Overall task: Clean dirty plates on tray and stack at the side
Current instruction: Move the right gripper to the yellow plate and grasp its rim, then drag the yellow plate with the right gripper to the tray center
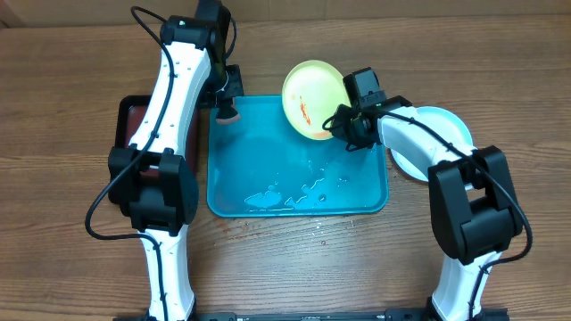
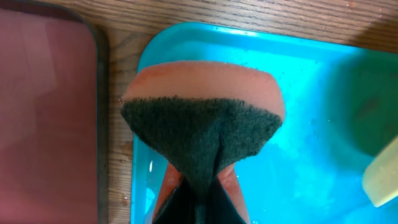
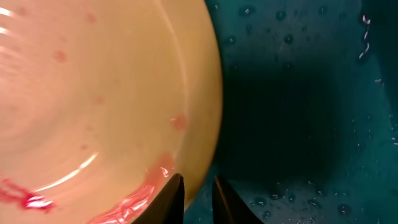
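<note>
Overhead shows me the yellow plate (image 1: 312,94) lifted over the far side of the tray (image 1: 234,160), just right of its middle, with part of it overhanging the far rim. The right gripper (image 1: 343,120) has it by the right-hand rim. On the right wrist view the fingers are nearly closed, with the rim pinched between them. The left gripper (image 2: 193,208) is clamped on the sponge (image 2: 205,124), which hangs at the tray's far left corner, beside the red tray (image 1: 129,120) and well apart from the plate.

As I judge progress, the side stack is begun: a pale plate (image 1: 446,125) lies on the table right of the tray, under my right arm. It may be two plates stacked, but the arm covers too much for me to tell. The tray itself holds only puddles (image 1: 294,192). The yellow plate carries a red smear (image 1: 305,111) on its face, and the wrist view shows smaller spots too. So it needs scrubbing, then stacking.

The plate is tilted, not flat. Its hollow face is up and turned left, toward the sponge. Being round, it has no long axis of its own. From above it reads as an oval whose longer span runs far to near, so the tilt is about that line.
</note>
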You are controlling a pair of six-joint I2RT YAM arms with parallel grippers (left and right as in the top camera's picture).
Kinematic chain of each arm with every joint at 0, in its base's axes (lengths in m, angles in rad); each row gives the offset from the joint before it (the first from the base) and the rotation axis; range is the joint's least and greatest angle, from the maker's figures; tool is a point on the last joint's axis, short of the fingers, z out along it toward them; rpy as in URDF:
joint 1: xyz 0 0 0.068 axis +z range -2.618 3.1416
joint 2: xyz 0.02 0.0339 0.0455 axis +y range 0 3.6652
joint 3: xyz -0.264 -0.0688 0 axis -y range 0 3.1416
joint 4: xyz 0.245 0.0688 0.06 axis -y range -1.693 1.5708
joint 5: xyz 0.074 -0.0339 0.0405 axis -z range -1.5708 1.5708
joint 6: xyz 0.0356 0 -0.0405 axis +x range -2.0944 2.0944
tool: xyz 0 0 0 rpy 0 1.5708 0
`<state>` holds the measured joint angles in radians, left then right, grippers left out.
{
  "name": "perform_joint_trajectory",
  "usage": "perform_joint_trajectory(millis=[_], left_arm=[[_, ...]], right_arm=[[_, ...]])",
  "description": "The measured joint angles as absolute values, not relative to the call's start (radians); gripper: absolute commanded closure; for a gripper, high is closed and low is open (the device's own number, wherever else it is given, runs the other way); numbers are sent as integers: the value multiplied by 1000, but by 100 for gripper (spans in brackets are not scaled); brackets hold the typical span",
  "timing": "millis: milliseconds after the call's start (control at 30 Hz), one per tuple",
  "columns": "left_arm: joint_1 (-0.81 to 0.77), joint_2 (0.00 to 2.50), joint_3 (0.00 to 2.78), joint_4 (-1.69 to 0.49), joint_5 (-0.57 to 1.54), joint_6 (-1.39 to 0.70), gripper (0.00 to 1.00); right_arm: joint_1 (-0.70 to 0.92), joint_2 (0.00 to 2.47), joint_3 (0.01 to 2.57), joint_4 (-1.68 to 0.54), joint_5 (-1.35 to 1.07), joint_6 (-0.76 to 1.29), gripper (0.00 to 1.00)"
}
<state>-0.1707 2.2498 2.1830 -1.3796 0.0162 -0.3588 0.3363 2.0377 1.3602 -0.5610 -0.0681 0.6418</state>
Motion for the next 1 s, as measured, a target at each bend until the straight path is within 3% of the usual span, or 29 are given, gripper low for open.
perform_joint_trajectory(millis=[367, 667, 833, 1000], left_arm=[[-171, 2250, 2183, -1377, 16, -359, 96], [-171, 2250, 2183, -1377, 16, -359, 96], [-171, 2250, 2183, -1377, 16, -359, 96], [-171, 2250, 2183, -1377, 16, -359, 96]], right_arm=[[355, 2041, 1361, -640, -131, 654, 82], [487, 2041, 1371, -783, -224, 638, 81], [564, 2041, 1373, -827, -271, 609, 68], [532, 2041, 1390, -829, -282, 526, 58]])
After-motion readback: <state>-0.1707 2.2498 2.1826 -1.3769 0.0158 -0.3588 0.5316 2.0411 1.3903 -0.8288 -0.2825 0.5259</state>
